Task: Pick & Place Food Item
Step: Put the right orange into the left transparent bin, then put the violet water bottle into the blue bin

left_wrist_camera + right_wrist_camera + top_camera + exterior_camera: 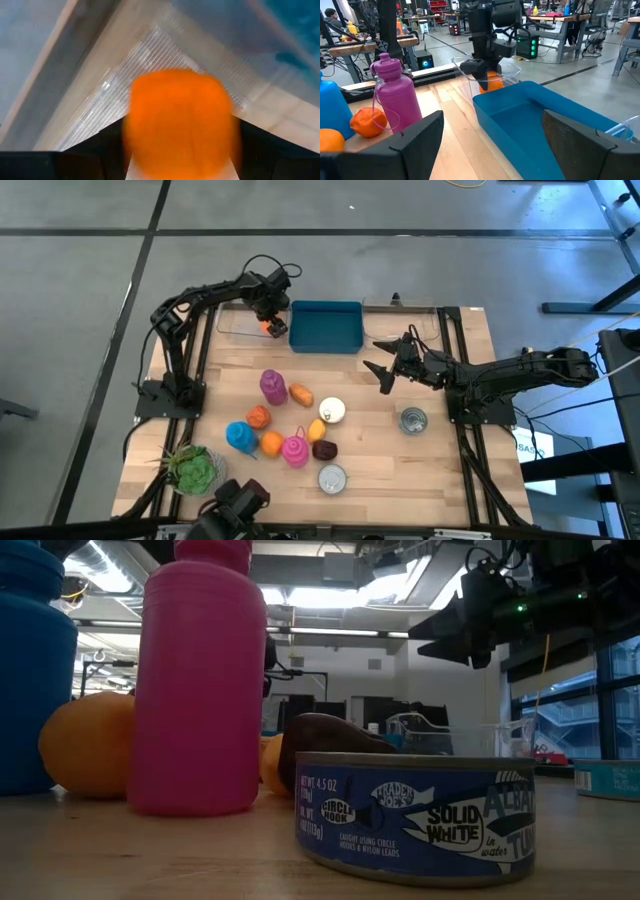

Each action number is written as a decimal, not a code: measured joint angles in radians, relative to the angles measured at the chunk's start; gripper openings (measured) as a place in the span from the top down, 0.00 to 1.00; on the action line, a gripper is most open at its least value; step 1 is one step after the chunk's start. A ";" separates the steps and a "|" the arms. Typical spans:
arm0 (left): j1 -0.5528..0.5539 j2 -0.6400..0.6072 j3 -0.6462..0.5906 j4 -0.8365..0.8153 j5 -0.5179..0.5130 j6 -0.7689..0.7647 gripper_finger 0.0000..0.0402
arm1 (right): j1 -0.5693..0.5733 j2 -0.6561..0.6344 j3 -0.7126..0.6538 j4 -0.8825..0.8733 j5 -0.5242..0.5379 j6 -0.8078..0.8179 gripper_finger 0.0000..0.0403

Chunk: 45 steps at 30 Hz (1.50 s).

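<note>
Where tuna can point(415, 817) reads "Trader Joe's Solid White", left pincer point(267, 325) holds orange food item point(266, 327); right pincer point(383, 368) wide

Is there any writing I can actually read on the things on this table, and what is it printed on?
All of it is on the blue tuna can nearest the low camera:
"TRADER JOE'S"
"SOLID WHITE"
"in water"
"NET WT. 4.5 OZ"
"CIRCLE HOOK"
Large pale letters beginning "ALBA" and "TUN", cut off by the can's curve.
A small line under the hook emblem is too small to read.
The bottles, bins and other cans show no legible text.
</note>
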 joint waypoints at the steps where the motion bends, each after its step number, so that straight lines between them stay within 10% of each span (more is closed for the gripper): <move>1: 0.000 0.000 0.012 -0.012 0.002 -0.005 0.30 | 0.000 0.000 0.000 0.000 0.000 0.000 0.17; 20: 0.000 -0.009 0.281 -0.309 0.018 0.045 0.30 | -0.013 0.000 0.000 -0.004 0.000 -0.011 0.17; 27: -0.004 -0.188 0.333 -0.320 0.157 0.059 0.31 | -0.029 0.000 0.000 0.005 0.000 -0.011 0.17; 34: -0.082 -0.539 0.078 0.025 0.421 0.018 0.33 | -0.029 0.000 0.000 0.080 -0.003 -0.019 0.17; 45: -0.329 -0.949 -0.552 0.725 0.420 -0.170 0.34 | -0.028 0.000 0.000 0.116 0.000 0.005 0.17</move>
